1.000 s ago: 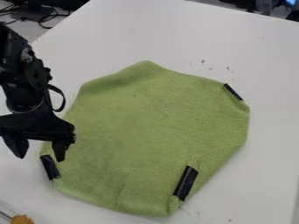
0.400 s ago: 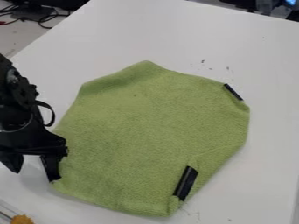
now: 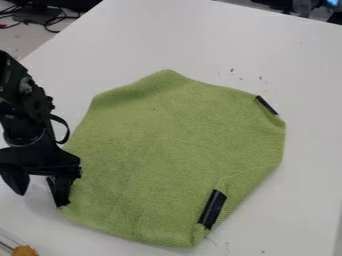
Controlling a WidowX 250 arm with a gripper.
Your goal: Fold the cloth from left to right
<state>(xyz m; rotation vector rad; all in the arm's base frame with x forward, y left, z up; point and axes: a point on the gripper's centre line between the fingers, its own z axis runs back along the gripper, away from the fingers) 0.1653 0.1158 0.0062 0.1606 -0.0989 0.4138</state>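
"Firstly, what is recorded at the left?"

"A black two-finger robot gripper [image 3: 41, 198], pointing down at the near left edge of the green, fleecy, many-sided cloth [image 3: 170, 150]. Its fingers are spread, with nothing seen pinched between them."

"Reason for that placement?"

"Presumably the fold starts there. One finger is left of the cloth, the other at its edge, a position suited to catching the border. Whether that finger touches the fabric, I cannot tell."

"And the middle?"

"The cloth lies mostly flat and unfolded on the smooth white table [image 3: 310, 150], probably spread so that its left side can cross to the right."

"Findings further right?"

"A black, flat, oblong strip [image 3: 212, 209] at the near right edge, then a slimmer black strip [image 3: 267, 105] at the far right one. Both may serve as grasping tabs, or hold the border in shape; their purpose is unconfirmed."

"Risk?"

"A shallow grip could slip off, or ruck the cloth."
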